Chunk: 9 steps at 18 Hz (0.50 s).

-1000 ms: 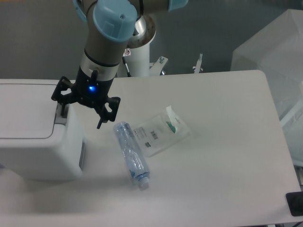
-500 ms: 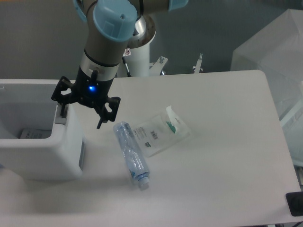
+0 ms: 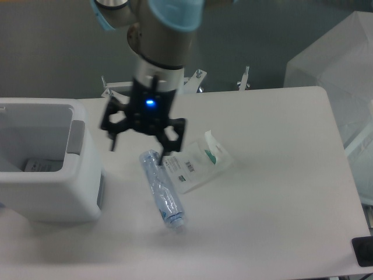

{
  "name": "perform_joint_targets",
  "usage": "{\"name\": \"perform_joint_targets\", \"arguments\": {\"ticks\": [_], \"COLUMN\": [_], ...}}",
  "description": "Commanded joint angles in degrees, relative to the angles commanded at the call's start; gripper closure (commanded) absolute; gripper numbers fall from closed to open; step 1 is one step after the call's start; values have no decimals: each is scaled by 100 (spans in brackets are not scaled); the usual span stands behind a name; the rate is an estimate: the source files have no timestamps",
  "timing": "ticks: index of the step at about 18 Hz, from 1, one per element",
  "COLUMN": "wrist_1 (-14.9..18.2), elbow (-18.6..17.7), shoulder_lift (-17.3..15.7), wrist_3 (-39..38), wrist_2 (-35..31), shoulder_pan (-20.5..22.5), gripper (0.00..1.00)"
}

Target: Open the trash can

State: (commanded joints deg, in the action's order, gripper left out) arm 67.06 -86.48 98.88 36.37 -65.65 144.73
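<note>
The white trash can (image 3: 58,192) stands at the left edge of the table. Its top is open, the lid is out of sight, and a pale item lies inside at the bottom. The grey push tab (image 3: 76,136) shows on its right rim. My gripper (image 3: 141,144) hangs over the table to the right of the can, apart from it. It is blurred by motion, and its black fingers (image 3: 169,144) are spread with nothing between them.
A crushed clear plastic bottle (image 3: 161,189) lies on the table just below the gripper. A white packet with green print (image 3: 198,161) lies beside it to the right. A translucent plastic cover (image 3: 335,64) stands off the table's right side.
The lid was shut one second ago and the can now stands open. The gripper has moved right, away from the push tab, to a spot above the bottle.
</note>
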Motion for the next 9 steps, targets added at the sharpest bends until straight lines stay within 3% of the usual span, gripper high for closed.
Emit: {"name": "perform_joint_targets", "arguments": {"ticks": [4,9], "wrist_1": [-26,-35], "elbow": [-133,-18], "shoulder_lift": [123,412], "wrist_3": [933,1424], "wrist_2": [-35,-983], "shoulder_pan": [564,829], "gripper": [0,0]}}
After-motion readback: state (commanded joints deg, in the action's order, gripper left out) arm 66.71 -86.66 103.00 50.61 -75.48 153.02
